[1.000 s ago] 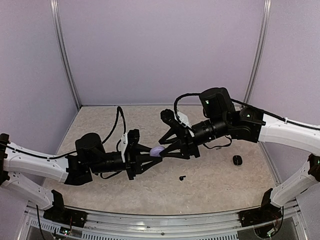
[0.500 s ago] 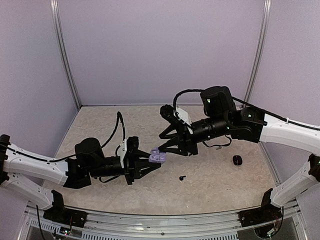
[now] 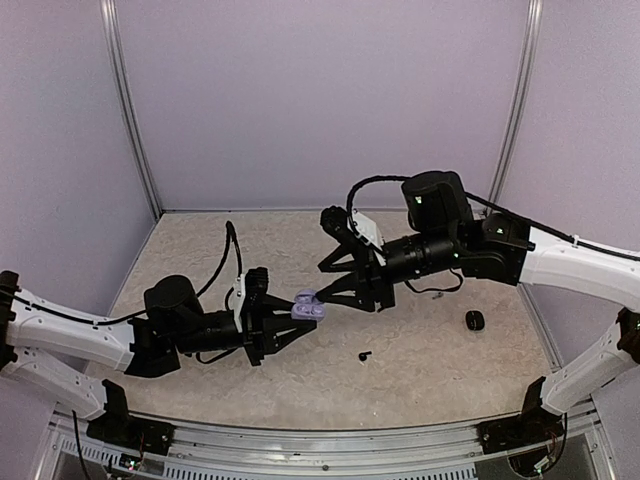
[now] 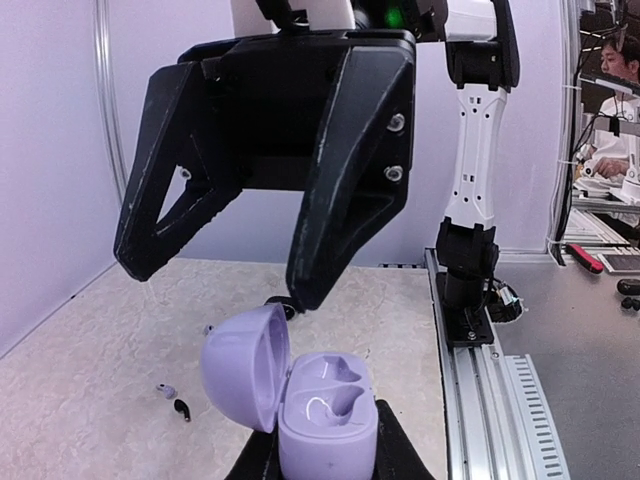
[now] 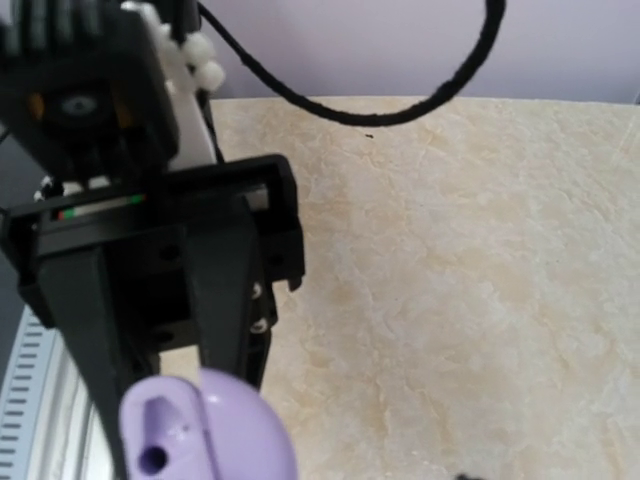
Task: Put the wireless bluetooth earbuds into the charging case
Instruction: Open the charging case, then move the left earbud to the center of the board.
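My left gripper point(image 3: 303, 312) is shut on the base of a purple charging case point(image 4: 328, 412) and holds it above the table. The lid point(image 4: 243, 364) stands open to the left, and both sockets are empty. My right gripper point(image 4: 218, 282) is open and empty, just above and beyond the case, apart from it; it also shows in the top view point(image 3: 329, 286). A black earbud point(image 4: 182, 408) and a pale earbud point(image 4: 166, 391) lie on the table beyond the case. One black earbud point(image 3: 364, 356) shows in the top view. The right wrist view shows the purple lid point(image 5: 205, 432), not its own fingers.
A black round case point(image 3: 474, 321) lies on the table at the right, under the right arm. Purple walls close the back and sides. A metal rail point(image 3: 320, 445) runs along the near edge.
The purple case's lid has come open. My left arm has drawn back very slightly to the left with the case. My right gripper has come away from the case and stands open.
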`<action>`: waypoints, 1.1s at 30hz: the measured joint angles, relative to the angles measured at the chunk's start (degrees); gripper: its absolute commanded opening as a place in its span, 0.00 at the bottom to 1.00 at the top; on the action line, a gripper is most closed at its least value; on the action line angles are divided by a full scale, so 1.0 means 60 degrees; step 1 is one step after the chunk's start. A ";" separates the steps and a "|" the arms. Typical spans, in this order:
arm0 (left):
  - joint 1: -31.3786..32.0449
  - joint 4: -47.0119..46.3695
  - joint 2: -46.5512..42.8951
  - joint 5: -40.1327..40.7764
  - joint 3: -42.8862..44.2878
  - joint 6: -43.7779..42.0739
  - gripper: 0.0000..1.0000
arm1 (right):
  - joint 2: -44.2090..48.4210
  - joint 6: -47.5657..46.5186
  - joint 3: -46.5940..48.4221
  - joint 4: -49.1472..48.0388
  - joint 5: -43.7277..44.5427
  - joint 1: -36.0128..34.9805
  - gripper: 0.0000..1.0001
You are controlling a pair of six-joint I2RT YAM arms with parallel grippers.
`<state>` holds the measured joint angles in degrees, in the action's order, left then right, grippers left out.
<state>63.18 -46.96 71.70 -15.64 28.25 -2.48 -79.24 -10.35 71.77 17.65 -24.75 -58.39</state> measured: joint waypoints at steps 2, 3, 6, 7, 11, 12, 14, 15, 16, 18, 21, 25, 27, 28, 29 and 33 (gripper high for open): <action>-0.0102 -0.0109 0.0000 0.0000 -0.0098 0.0131 0.00 | 0.0015 -0.0004 0.0058 0.0015 0.0062 0.0004 0.64; -0.0157 -0.0131 0.0000 0.0000 -0.0131 0.0178 0.00 | 0.0029 0.0000 0.0109 0.0015 0.0095 0.0007 0.65; -0.0291 -0.0226 0.0000 0.0000 -0.0178 0.0401 0.00 | 0.0186 0.0106 0.0244 0.0015 0.0182 0.0109 0.66; -0.0339 -0.0284 0.0000 0.0004 -0.0200 0.0459 0.00 | 0.0280 0.0164 0.0262 0.0011 0.0200 0.0200 0.66; -0.0470 -0.0579 0.0000 0.0095 -0.0382 0.0616 0.00 | 0.0659 0.0514 0.0240 0.0004 0.0255 0.0896 0.65; -0.0503 -0.0623 0.0000 0.0127 -0.0426 0.0637 0.00 | 0.0739 0.0670 0.0208 0.0004 0.0280 0.1169 0.65; -0.0557 -0.0688 0.0004 0.0178 -0.0488 0.0670 0.00 | 0.0841 0.0969 0.0091 0.0069 0.0397 0.1872 0.62; -0.0576 -0.0718 0.0004 0.0189 -0.0499 0.0678 0.00 | 0.0841 0.1118 0.0047 0.0138 0.0499 0.2200 0.61; -0.0594 -0.0754 0.0007 0.0193 -0.0506 0.0692 0.00 | 0.0823 0.1286 -0.0025 0.0240 0.0605 0.2590 0.60; -0.0627 -0.0834 0.0007 0.0219 -0.0521 0.0707 0.00 | 0.0765 0.1603 -0.0215 0.0466 0.0827 0.3268 0.57; -0.0674 -0.0900 0.0007 0.0255 -0.0554 0.0732 0.00 | 0.0663 0.2178 -0.0820 0.0641 0.0914 0.4404 0.63; -0.0736 -0.1035 0.0007 0.0328 -0.0685 0.0750 0.00 | 0.0517 0.2962 -0.2051 0.0692 0.0958 0.5858 0.63; -0.0761 -0.1118 0.0007 0.0346 -0.0750 0.0769 0.00 | 0.0284 0.3297 -0.2331 0.0783 0.1067 0.6280 0.63; -0.0780 -0.1177 0.0007 0.0364 -0.0812 0.0769 0.00 | 0.0117 0.3439 -0.2397 0.0834 0.1144 0.6422 0.62; -0.0794 -0.1198 0.0007 0.0368 -0.0852 0.0772 0.00 | -0.0066 0.3559 -0.2419 0.0889 0.1239 0.6524 0.62; -0.0831 -0.1344 0.0018 0.0401 -0.1013 0.0812 0.00 | -0.0809 0.3931 -0.2441 0.0911 0.1861 0.6699 0.62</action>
<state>58.19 -55.02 71.81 -13.23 22.17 2.39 -84.09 13.23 57.12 23.11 -13.58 -18.20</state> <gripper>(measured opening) 0.218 0.625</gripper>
